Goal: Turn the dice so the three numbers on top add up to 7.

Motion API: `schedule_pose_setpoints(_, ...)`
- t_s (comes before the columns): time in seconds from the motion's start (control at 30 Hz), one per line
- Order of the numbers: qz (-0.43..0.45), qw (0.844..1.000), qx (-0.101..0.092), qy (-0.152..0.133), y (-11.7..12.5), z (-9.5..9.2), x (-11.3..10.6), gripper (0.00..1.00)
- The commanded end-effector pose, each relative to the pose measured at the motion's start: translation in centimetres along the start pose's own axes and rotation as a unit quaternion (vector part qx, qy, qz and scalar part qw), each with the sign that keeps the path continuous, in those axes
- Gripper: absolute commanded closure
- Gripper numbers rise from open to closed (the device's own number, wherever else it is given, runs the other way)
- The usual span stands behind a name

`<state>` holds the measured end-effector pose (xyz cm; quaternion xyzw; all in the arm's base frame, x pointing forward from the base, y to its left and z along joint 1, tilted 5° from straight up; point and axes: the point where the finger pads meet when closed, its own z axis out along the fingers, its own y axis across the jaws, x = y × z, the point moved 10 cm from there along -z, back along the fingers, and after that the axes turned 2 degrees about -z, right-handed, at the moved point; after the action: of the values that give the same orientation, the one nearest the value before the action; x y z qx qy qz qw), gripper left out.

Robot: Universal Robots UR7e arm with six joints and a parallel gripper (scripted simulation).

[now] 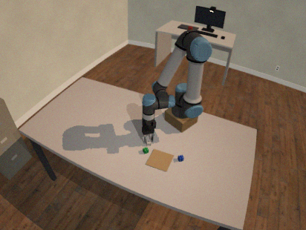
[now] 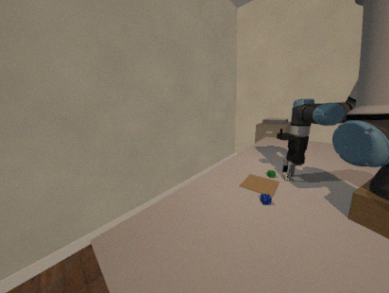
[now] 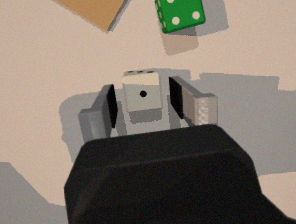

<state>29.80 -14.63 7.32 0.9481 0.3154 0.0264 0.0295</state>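
Observation:
A tan square mat [image 1: 160,159] lies flat on the table with no die on it. It also shows in the exterior view [image 2: 259,183], and its corner shows in the wrist view [image 3: 95,11]. A green die [image 1: 145,150] [image 2: 271,174] [image 3: 179,14] sits on the table just off the mat's edge. A blue die [image 1: 180,158] [image 2: 265,199] sits on the table off the opposite edge. A white die [image 3: 142,96] with one pip facing the wrist camera rests on the table between my fingers. My gripper [image 3: 142,94] [image 1: 148,140] is open and straddles the white die with gaps on both sides.
The arm's wooden base block [image 1: 180,120] stands behind the mat. A grey cabinet [image 1: 9,148] stands at the table's left end, and a desk with a monitor [image 1: 209,16] is in the room's far corner.

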Motion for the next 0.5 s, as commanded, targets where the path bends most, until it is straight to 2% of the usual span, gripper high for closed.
schedule_pose_setpoints(0.0, 0.000, 1.000, 0.000, 0.000, 0.0, 0.9, 0.0, 0.13)
schedule_pose_setpoints(0.27, 0.000, 1.000, 0.000, 0.000, 0.0, 2.4, 0.0, 0.13)
schedule_pose_setpoints(0.47, 0.000, 1.000, 0.000, 0.000, 0.0, 2.8, 0.0, 0.13)
